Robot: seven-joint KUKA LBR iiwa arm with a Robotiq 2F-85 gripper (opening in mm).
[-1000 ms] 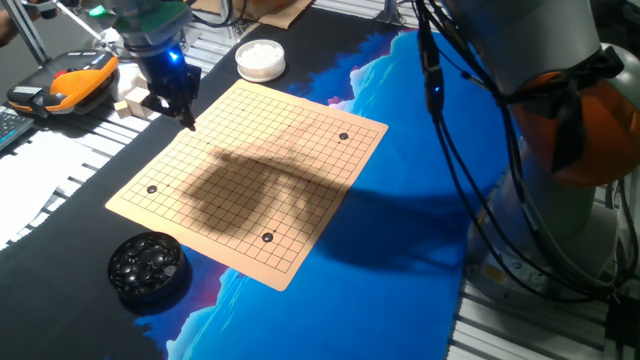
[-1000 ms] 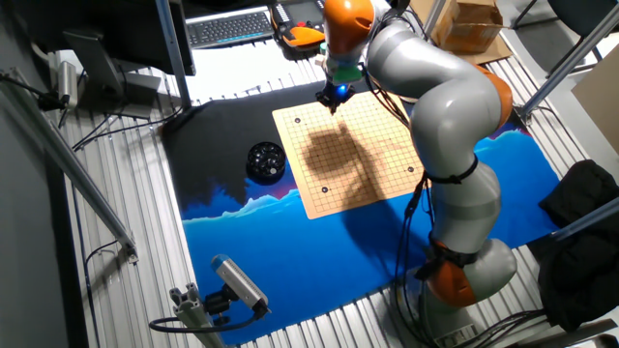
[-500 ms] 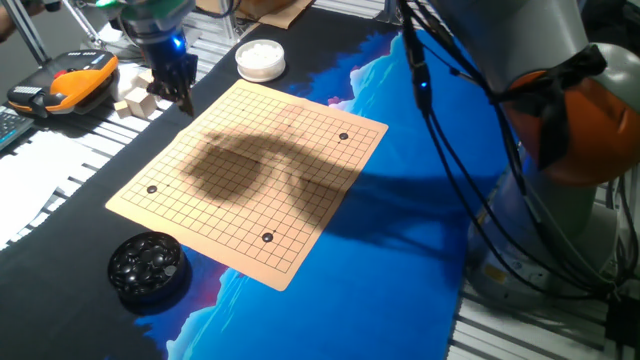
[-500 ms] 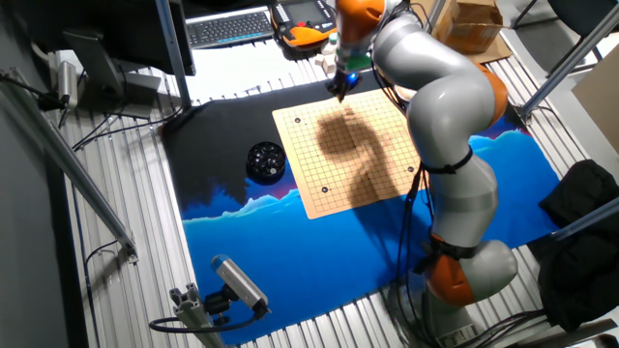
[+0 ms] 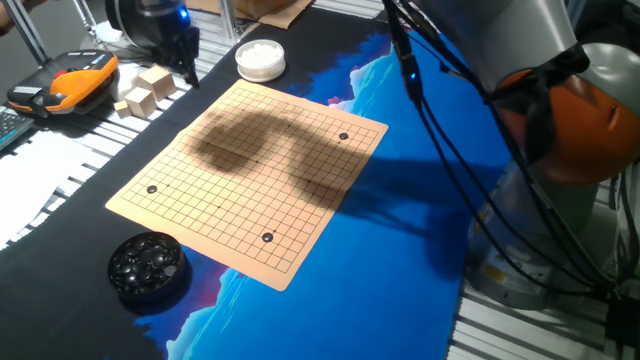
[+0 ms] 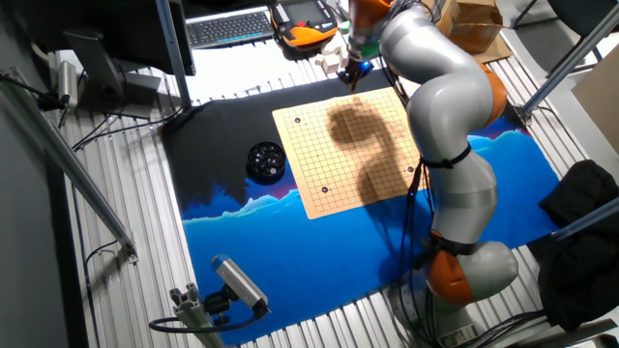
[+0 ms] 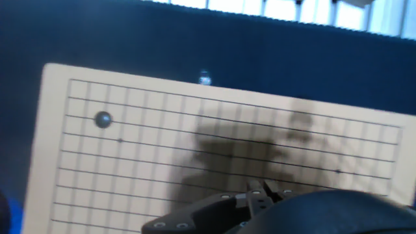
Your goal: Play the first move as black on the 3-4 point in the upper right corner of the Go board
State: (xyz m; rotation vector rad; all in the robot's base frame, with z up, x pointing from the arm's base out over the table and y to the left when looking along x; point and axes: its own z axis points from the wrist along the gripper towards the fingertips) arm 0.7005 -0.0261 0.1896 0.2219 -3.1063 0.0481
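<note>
Here the robot's dark two-finger hand (image 5: 183, 62) hangs above the far edge of the square tan wooden Go board (image 5: 250, 170), near the pale wooden blocks (image 5: 143, 90) and the round white open bowl (image 5: 260, 59) on the counter (image 5: 400, 300). Its fingers are nearly closed, but whether a stone sits between them cannot be told; in the hand view only the blurred fingertips show at the bottom edge. Three small glossy black stones lie on the grid, one near each of three corners (image 5: 344, 136) (image 5: 152, 189) (image 5: 267, 237); the hand view shows one of them (image 7: 103, 119) close to a corner. The round black bowl of spare black stones (image 5: 148, 265) stands just off the board's near corner. The step appears to be carrying a stone in; the next move calls for setting it on the 3-4 intersection.
</note>
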